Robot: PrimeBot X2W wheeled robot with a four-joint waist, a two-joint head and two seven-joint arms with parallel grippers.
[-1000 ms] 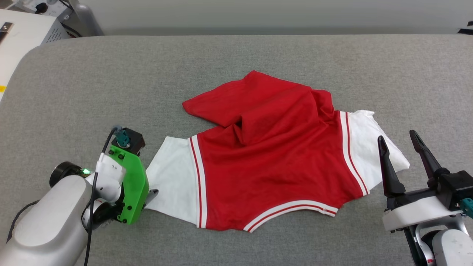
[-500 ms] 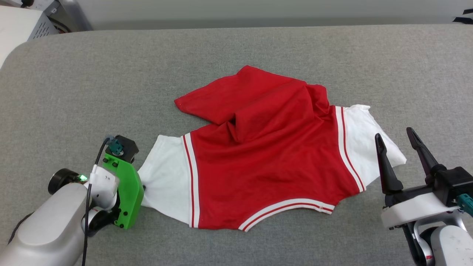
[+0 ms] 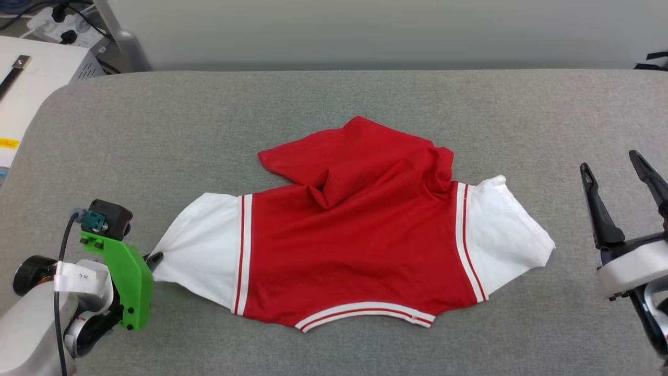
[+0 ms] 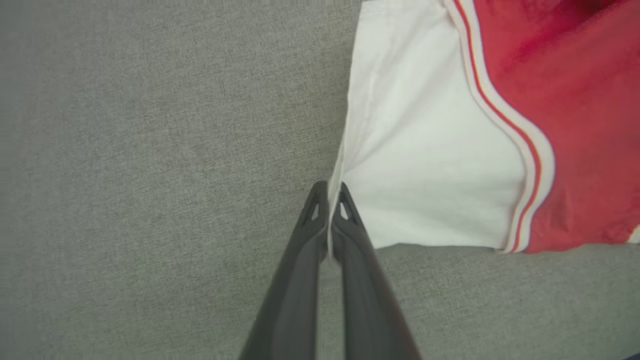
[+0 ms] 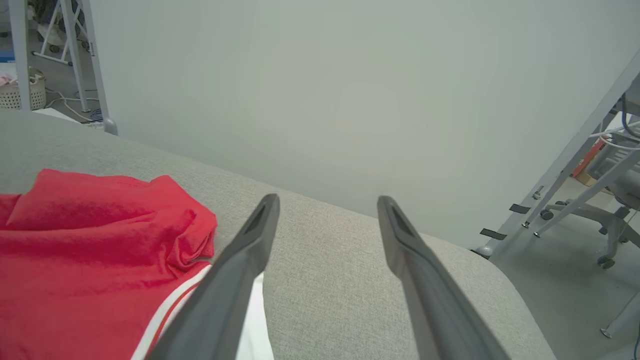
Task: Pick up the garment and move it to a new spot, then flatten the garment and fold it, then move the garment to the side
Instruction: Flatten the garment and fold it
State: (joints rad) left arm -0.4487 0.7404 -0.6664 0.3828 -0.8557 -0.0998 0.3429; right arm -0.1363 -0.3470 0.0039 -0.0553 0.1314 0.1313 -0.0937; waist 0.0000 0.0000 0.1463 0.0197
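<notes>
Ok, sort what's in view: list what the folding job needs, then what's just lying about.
Job:
garment
left claw, shut on its sleeve
right claw, open

Lying about:
white equipment box
power strip
office chair
basket

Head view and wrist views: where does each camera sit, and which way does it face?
Head view: on the head, looking forward and down at the red T-shirt with white sleeves on the grey fabric table; left fingers and right fingers show.
Left wrist view: on that wrist, looking along shut fingers pinching a sleeve edge.
Right wrist view: on that wrist, looking along open fingers toward a pale wall.
Shared: head and left wrist views show that sleeve.
</notes>
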